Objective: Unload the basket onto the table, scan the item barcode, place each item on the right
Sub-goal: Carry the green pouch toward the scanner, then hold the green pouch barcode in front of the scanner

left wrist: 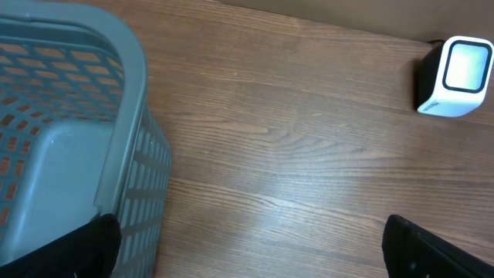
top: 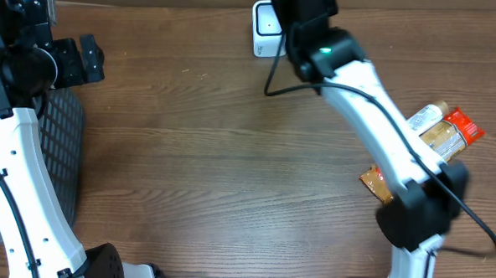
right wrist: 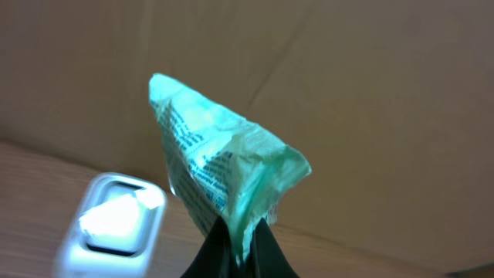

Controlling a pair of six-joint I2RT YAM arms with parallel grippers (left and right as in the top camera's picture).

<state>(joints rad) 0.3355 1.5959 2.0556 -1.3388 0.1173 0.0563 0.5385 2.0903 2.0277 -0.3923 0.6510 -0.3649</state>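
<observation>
Centrally, the wooden tabletop [top: 188, 170] lies open between the two arms. The right claw [right wrist: 235, 251], pressed together on the lower corner of a crumpled green packet [right wrist: 224, 154], holds the packet upright above itself. The scanner [right wrist: 116, 224] stands near, below and to the claw's left, its window lit. Judged step: presenting the barcode. Print shows on the packet's left face, but no barcode can be made out. A good pass would probably turn the coded face squarely to the window and hold it near and steady, the creased film kept flat. A cardboard wall [right wrist: 347, 77] rises behind the claw, so free room lies out over the tabletop rather than farther back. A jar [top: 429, 118], a red packet [top: 465, 125] and an orange packet [top: 376, 182] lie well apart from the claw, back beside its arm. The left claw [left wrist: 255, 251], spread wide, hovers far across beside the grey basket [left wrist: 46, 116].
</observation>
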